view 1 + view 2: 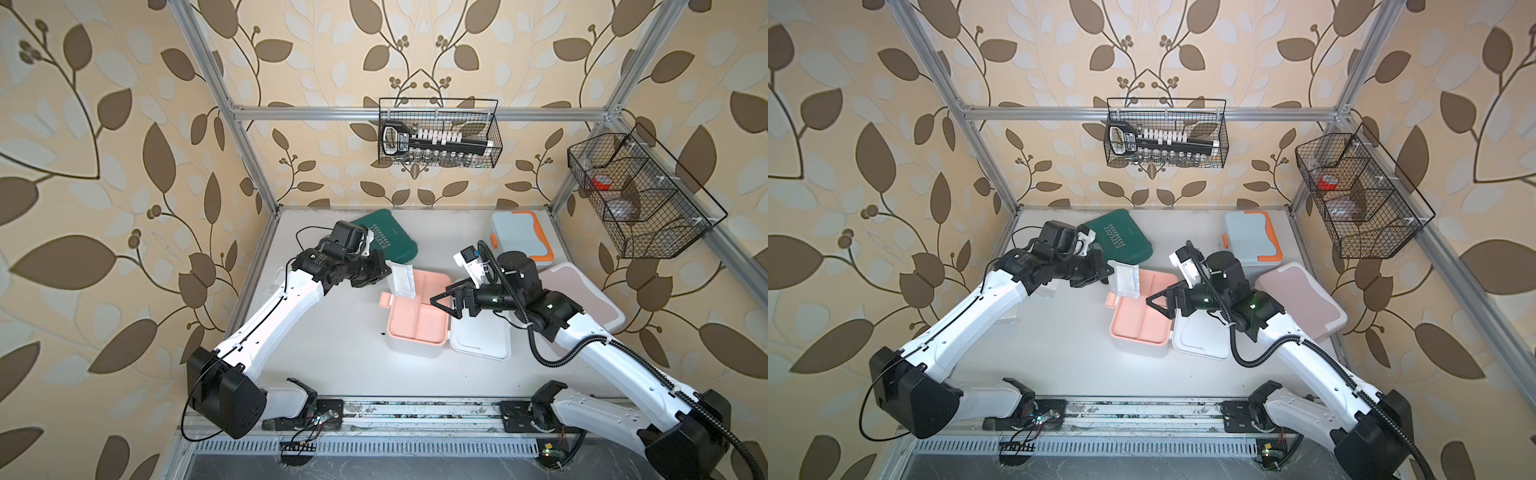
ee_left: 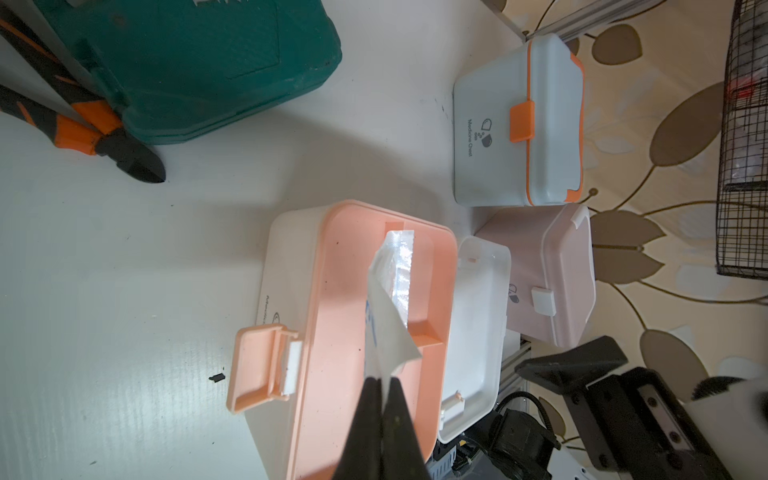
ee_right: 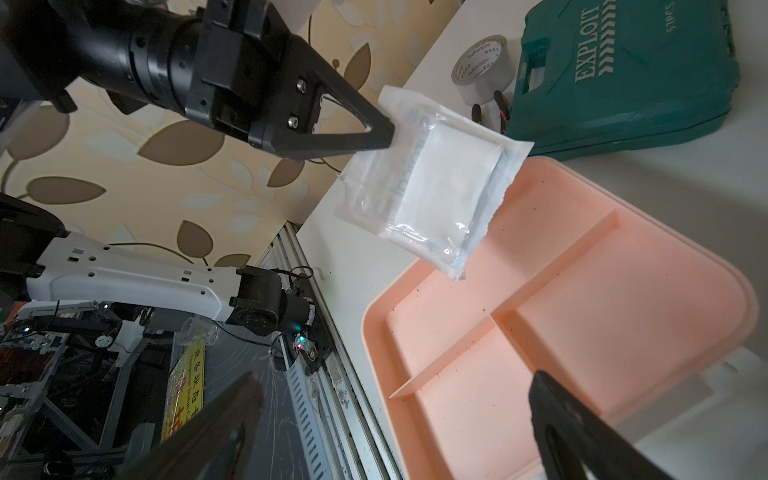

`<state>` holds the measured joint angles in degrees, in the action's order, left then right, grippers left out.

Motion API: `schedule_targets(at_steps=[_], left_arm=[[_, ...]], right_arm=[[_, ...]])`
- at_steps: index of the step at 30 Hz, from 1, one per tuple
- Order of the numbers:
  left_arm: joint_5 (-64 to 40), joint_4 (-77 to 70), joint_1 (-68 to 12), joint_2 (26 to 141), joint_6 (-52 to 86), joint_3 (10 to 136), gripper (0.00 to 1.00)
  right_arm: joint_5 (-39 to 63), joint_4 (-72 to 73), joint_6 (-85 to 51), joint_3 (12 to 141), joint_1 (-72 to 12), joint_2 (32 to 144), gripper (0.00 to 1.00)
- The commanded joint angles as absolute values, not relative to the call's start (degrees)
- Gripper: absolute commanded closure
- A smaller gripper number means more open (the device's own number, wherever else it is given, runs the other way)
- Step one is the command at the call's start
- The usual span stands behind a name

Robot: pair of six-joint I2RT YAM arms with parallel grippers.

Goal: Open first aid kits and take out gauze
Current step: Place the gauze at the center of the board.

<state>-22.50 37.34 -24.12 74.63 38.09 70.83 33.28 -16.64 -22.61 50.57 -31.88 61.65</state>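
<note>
In both top views the left arm (image 1: 266,320) rises from its base at the lower left of the frame and reaches toward the centre. Its elbow is bent and its wrist (image 1: 328,266) is turned to the right. The left gripper (image 1: 390,271) is closed, with its two fingers (image 2: 399,419) pressed together on one corner of a gauze packet (image 1: 401,282). The right arm (image 1: 602,353) rises from the lower right of the frame and reaches left toward the centre. The right gripper (image 1: 441,302) points left, jaws spread wide, with nothing between them. In the right wrist view its fingertips (image 3: 557,407) stand far apart at the lower edge. The two grippers face each other, near but not touching.
</note>
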Motion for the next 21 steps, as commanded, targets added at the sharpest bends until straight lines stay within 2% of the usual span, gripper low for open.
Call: schedule_targets(at_steps=[1,8,14,21], left_arm=[[-22.0,35.3,-22.3,71.0,38.6,69.8,1.00],[-18.2,36.2,-19.0,65.9,40.6,66.2,1.00],[-11.4,39.3,-17.2,59.9,43.8,62.7,1.00],[-3.7,44.5,-16.6,54.1,48.4,59.9,1.00]], right_arm=[[33.7,-14.9,-21.1,52.5,-33.7,63.2,0.01],[31.5,-17.1,-20.5,55.8,-37.8,66.8,0.00],[27.1,-20.1,-21.3,58.8,-42.4,68.8,0.00],[23.0,-23.3,-23.8,60.8,-43.9,68.3,0.00]])
